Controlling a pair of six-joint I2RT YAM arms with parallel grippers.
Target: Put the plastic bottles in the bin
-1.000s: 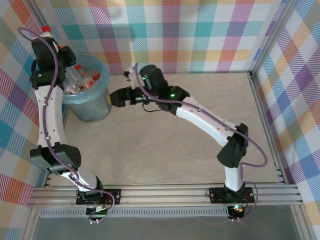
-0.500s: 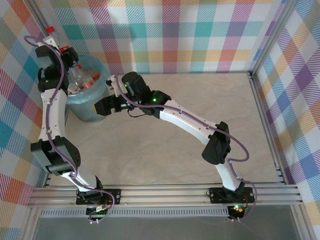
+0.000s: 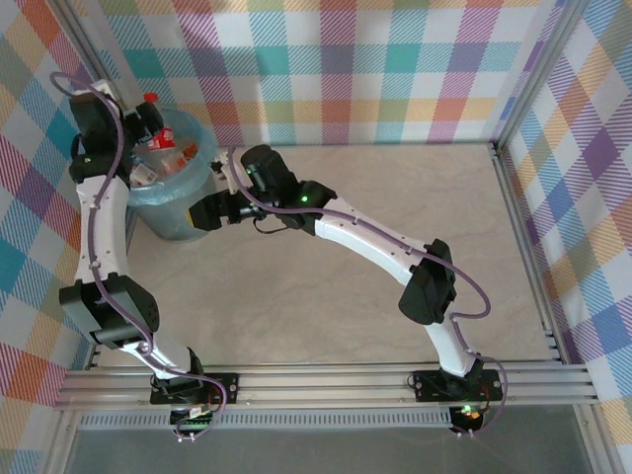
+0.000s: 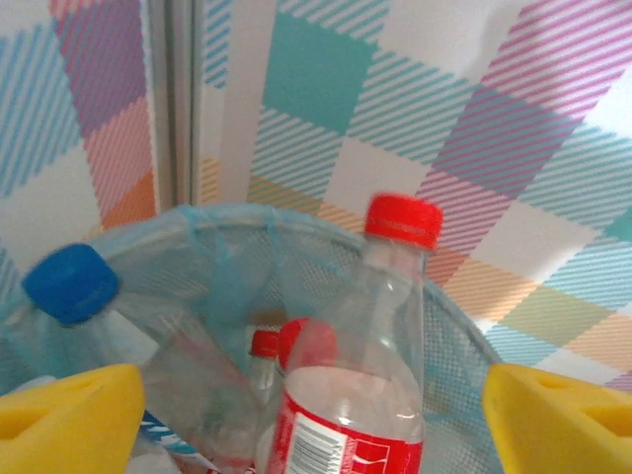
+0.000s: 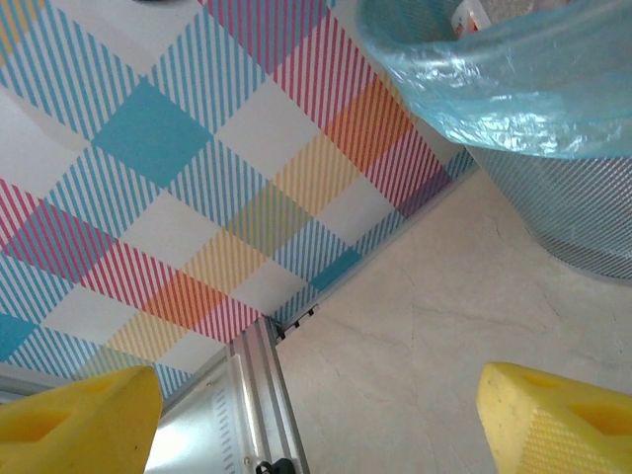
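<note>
Left gripper [image 4: 314,420] has sprung apart, clear red-capped, red-labelled bottle [image 4: 365,326] loose between; right gripper [image 5: 316,415] apart, empty

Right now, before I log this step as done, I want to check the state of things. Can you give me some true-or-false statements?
1. The left gripper is open, with a red-capped bottle between its fingers. True.
2. The right gripper holds a bottle. False: it is open, with nothing between its fingers.
3. A blue-capped bottle sits in the bin. True.
4. The bin's bag is black. False: it is translucent light blue.
5. The right gripper hangs over the bin's mouth. False: it is beside the bin's wall.
</note>
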